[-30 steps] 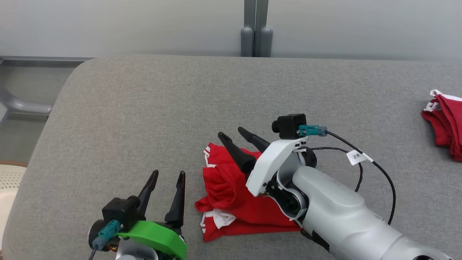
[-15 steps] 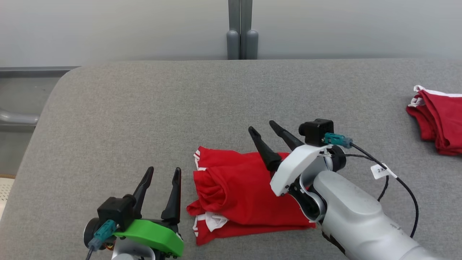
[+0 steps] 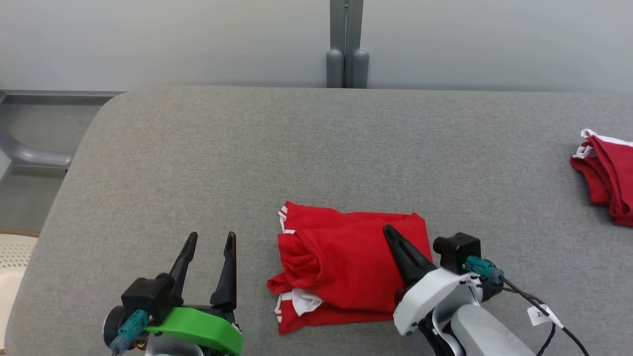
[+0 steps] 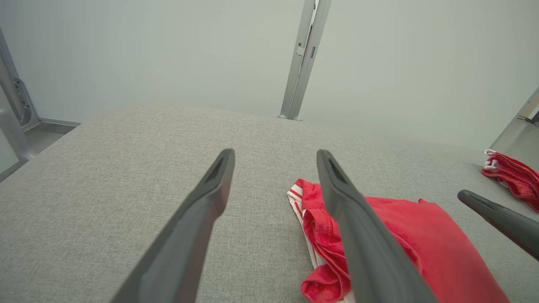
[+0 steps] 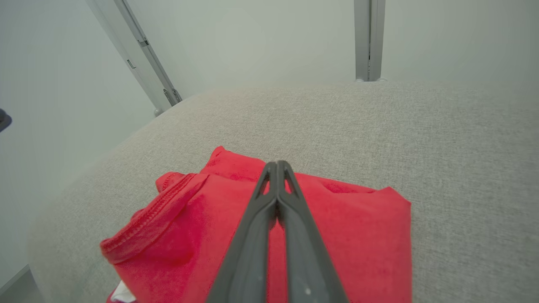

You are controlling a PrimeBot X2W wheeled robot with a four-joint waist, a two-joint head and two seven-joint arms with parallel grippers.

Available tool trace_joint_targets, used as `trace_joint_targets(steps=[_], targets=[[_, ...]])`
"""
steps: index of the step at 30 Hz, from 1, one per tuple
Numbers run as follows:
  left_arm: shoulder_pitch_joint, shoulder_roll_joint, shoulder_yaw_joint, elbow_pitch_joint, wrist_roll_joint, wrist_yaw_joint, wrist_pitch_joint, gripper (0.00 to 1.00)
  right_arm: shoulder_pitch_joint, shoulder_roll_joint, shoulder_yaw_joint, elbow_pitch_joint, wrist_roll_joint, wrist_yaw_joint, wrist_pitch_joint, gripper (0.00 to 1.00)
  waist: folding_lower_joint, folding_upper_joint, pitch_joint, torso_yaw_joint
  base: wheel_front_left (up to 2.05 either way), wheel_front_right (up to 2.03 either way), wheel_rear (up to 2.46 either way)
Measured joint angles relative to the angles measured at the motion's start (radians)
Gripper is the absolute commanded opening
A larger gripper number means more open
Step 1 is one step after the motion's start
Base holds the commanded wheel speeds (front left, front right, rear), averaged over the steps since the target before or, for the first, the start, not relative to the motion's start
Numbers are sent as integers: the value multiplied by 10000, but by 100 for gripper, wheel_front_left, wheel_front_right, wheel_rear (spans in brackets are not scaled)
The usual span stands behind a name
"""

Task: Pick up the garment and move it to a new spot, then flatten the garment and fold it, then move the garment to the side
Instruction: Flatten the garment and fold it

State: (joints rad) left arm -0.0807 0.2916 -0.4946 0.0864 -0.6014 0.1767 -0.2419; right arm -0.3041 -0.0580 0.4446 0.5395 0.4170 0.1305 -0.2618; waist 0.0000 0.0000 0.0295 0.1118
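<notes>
Head view with both wrist views: folded garment awaiting its move to the side

The red garment (image 3: 346,257) with white trim is lying folded on the near middle of the grey padded table (image 3: 296,148). Its left edge is bulging in a loose roll, and a white-edged layer is poking out at the near left corner. The right gripper (image 3: 390,232) is hanging over the garment's right part with its two fingers pressed together tip to tip. The right wrist view is showing nothing pinched between them, and whether they are touching the cloth cannot be told. The left gripper (image 3: 211,237) is standing just left of the garment, fingers spread wide and empty. A second red garment (image 3: 606,178) is lying well apart at the table's right edge.

Judged risks: the fold is looking complete, so the sideways move is probably what is remaining. With its fingers together, the right gripper is offering only a push. Pushing on the top layer is likely to be sliding it over those beneath, wrinkling or opening the fold. Pinching the top layer alone is risking the same, since the lower layers are dragging on the woven cover. The loose left roll is liable to be unrolling or snagging on the left gripper. Moving right is also bringing the garment toward the second one.
</notes>
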Motion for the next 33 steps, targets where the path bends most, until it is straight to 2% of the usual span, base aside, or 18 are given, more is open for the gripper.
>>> trace_joint_targets(steps=[5, 10, 17, 23, 33], targets=[[3, 33, -35, -63, 0, 0, -12, 100, 309, 59, 314, 207, -215, 0, 0, 0, 0, 0, -16, 320, 0, 0, 0], [-3, 52, -73, -79, 2, 0, 15, 100, 292, 92, 1292, 508, 353, 0, 0, 0, 0, 0, 9, 752, 0, 0, 0], [-25, 115, -75, -119, 15, 8, 44, 100, -252, 82, 1877, 947, 878, 0, 0, 0, 0, 0, 90, 1374, 0, 0, 0], [-72, 140, -90, -144, 15, 8, 63, 100, -636, 94, 3131, 1429, 1373, 0, 0, 0, 0, 0, 187, 1786, 0, 0, 0], [-133, 163, -61, -174, 12, 38, 44, 100, -1187, 90, 4339, 2243, 1446, 0, -8, 0, 0, 0, 428, 2016, 0, 0, 0]])
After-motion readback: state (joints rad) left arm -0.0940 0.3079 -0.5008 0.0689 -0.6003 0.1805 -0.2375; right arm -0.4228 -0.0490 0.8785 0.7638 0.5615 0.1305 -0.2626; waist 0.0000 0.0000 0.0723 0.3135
